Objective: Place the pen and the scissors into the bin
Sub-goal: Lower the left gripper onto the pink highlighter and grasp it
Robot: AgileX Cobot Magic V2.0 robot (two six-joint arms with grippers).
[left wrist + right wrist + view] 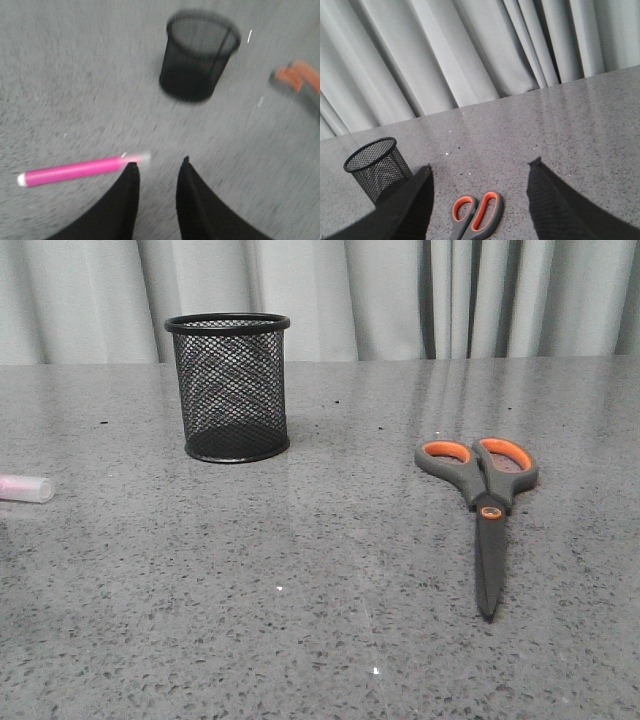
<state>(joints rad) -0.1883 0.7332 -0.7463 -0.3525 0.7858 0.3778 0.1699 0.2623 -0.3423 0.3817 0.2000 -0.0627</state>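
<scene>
The black mesh bin point(230, 387) stands upright toward the back left of the grey table. The scissors point(485, 498) lie flat on the right, orange-lined handles away from me, blades pointing toward the front. Only the pale cap of the pen point(27, 488) shows at the left edge of the front view; the left wrist view shows the whole pink pen point(75, 171) lying on the table. My left gripper point(159, 166) hovers open with the cap on the table well below and beyond the fingertips, nothing between the jaws. My right gripper point(480, 168) is open above the table. Neither gripper appears in the front view.
Pale grey curtains point(400, 295) hang behind the table's far edge. The speckled grey tabletop point(300, 590) stretches between the bin and the scissors. The bin point(375, 167) stands to one side of the right gripper's fingers.
</scene>
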